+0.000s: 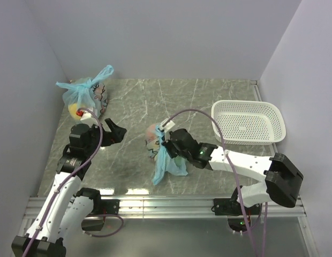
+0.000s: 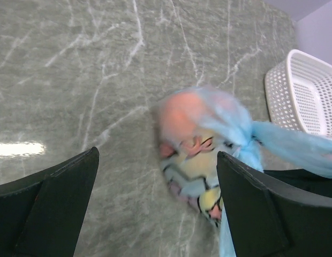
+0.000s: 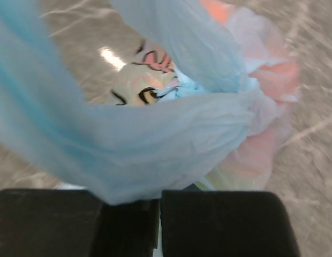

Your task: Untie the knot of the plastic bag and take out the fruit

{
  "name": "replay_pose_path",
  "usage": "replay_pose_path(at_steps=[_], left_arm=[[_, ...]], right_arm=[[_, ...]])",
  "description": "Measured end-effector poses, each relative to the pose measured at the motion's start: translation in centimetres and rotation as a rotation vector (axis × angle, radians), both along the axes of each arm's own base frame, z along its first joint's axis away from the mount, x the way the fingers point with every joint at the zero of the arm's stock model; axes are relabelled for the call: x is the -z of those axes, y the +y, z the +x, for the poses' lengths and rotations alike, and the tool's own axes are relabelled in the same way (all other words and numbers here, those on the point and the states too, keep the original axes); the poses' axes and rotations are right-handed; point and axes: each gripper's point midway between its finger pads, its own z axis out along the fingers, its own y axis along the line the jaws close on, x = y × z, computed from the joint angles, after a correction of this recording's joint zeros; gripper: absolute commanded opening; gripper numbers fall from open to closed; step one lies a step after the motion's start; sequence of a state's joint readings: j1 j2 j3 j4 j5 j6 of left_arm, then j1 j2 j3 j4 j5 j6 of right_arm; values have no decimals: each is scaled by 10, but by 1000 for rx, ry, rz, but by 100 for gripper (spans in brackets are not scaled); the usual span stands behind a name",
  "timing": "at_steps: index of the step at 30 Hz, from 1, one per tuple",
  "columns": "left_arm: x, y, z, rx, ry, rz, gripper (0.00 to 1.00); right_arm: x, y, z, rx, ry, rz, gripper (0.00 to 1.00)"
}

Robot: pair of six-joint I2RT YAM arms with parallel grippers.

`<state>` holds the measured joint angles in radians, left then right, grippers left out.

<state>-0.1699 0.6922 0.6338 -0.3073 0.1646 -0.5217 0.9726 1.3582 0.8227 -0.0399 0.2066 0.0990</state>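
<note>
Right now, the right jaws are closed tight, pinching a fold of light-blue film from the plastic bag between their dark pads. Just beyond them the film gathers into the knot. Past that bulges the bag's body, printed with cartoon faces and resting on the grey marbled surface. The fruit shows through the film only as soft orange-pink and yellowish roundness; how many pieces, I cannot tell. A loose blue tail of the bag trails on the surface on the near side of the right jaws.

The left jaws stand wide apart, holding nothing, off to the left of the bag and clear of it. Seen from their own camera, the bag lies ahead between them. Well behind the left jaws sits a second blue bag with something yellow inside. Off to the right of the right jaws stands a white basket.
</note>
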Motion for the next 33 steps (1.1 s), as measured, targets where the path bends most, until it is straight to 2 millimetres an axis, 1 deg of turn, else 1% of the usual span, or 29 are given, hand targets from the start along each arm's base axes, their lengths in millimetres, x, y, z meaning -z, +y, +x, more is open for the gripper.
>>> replay_pose_path(at_steps=[2,6,7,9,12,15,18,22,25,27,28,33], left_arm=[[1,-5,-1,16,10,-29,96],[4,-25,-2,60,41,-107,93],[5,-31,-3,72,52,-122,91],[8,-47,-4,108,78,-150,90],[14,-79,-10,182,112,-173,90],[24,-100,-17,238,133,-143,91],[31,-106,-19,254,124,-80,89],[38,-110,-19,263,88,11,83],[43,-115,-20,280,69,66,83],[49,-119,-20,294,61,109,83],[52,-120,-20,300,59,130,81],[69,-127,-19,341,29,273,82]], right_arm=[[-5,10,-10,-86,-18,-1,0],[-11,16,-12,-158,-56,-4,0],[-12,16,-12,-165,-64,-2,0],[-9,15,-14,-174,-69,-6,0],[-3,13,-16,-179,-67,-11,0],[4,11,-17,-180,-64,-12,0],[8,8,-19,-180,-65,-11,0],[11,-1,-24,-173,-63,-10,0],[8,-4,-26,-166,-64,7,0],[7,-6,-28,-163,-66,17,0],[6,-7,-29,-163,-68,21,0],[3,-11,-32,-158,-70,36,0]])
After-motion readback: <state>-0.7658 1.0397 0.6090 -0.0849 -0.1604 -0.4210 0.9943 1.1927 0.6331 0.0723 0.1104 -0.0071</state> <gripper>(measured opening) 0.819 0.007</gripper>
